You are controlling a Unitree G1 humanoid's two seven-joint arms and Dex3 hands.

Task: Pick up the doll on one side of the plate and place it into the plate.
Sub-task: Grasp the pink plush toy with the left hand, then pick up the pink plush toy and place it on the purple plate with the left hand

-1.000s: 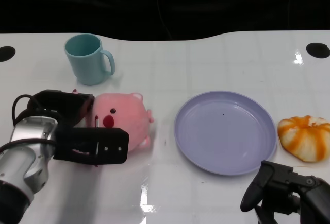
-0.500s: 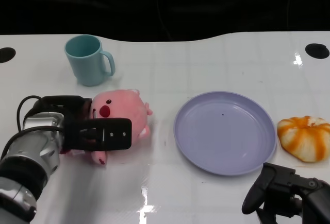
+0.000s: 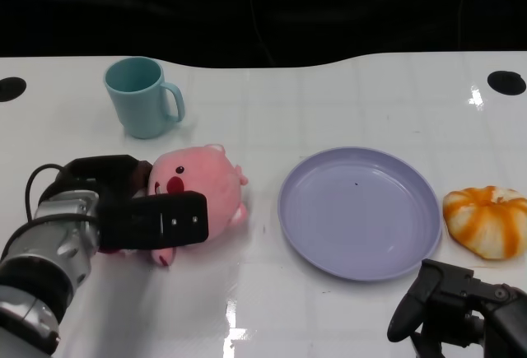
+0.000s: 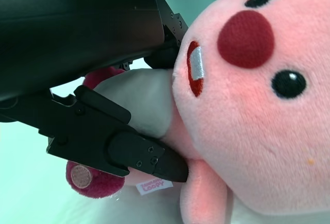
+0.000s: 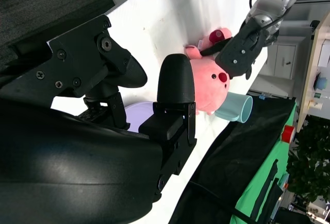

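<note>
doll point(image 3: 202, 189) now higher in left hand point(image 3: 140, 218)

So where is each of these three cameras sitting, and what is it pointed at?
Head view: up on the robot, looking down at the table; both hands show.
Left wrist view: behind the left hand, tight on the pink doll it grips.
Right wrist view: behind the empty right hand, looking across the table.
All three share the doll.

One pink doll point(image 3: 202, 189), one purple plate point(image 3: 359, 211), one teal mug point(image 3: 142, 96), and one orange-striped bun point(image 3: 487, 220).
</note>
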